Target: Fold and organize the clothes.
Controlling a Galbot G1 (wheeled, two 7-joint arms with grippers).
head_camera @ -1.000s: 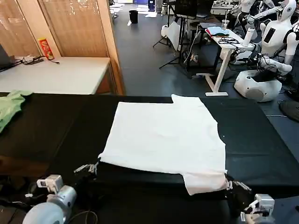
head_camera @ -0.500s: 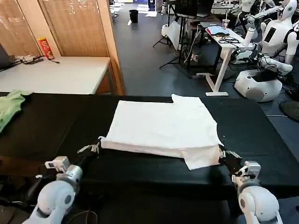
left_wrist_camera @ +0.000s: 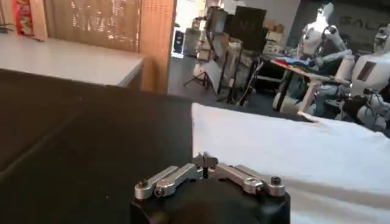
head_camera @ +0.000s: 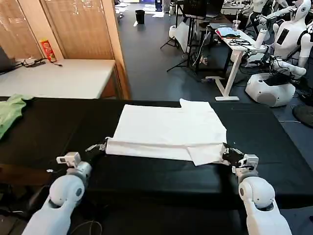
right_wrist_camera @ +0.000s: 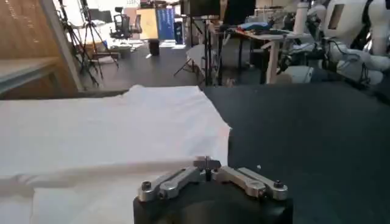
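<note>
— Where is the T-shirt [head_camera: 168,132] found?

— It is spread white side up across the middle of the black desk [head_camera: 44,129], its far edge near the desk's back rim. The near hem is turned up and laid over the body of the shirt, so that a doubled band is formed along the front. A sleeve [head_camera: 208,152] is seen sticking out at the near right corner.

— How is the left claw [head_camera: 100,147] placed?

— It is set low over the desk at the near left corner of the folded hem, and its fingers are pinched together on that corner of cloth. In the left wrist view the claw [left_wrist_camera: 206,162] is seen drawn to a narrow point, with the white fabric [left_wrist_camera: 292,152] stretched away beyond it.

— And the right claw [head_camera: 226,152]?

— It is held at the near right corner, beside the sleeve, closed upon the cloth there. In the right wrist view the claw [right_wrist_camera: 207,163] is likewise seen narrowed, with the shirt [right_wrist_camera: 103,131] lying under and ahead of it.

— Is anything else noted on the desk?

— A light green garment [head_camera: 10,111] is left at the far left edge, well apart from the shirt.
</note>
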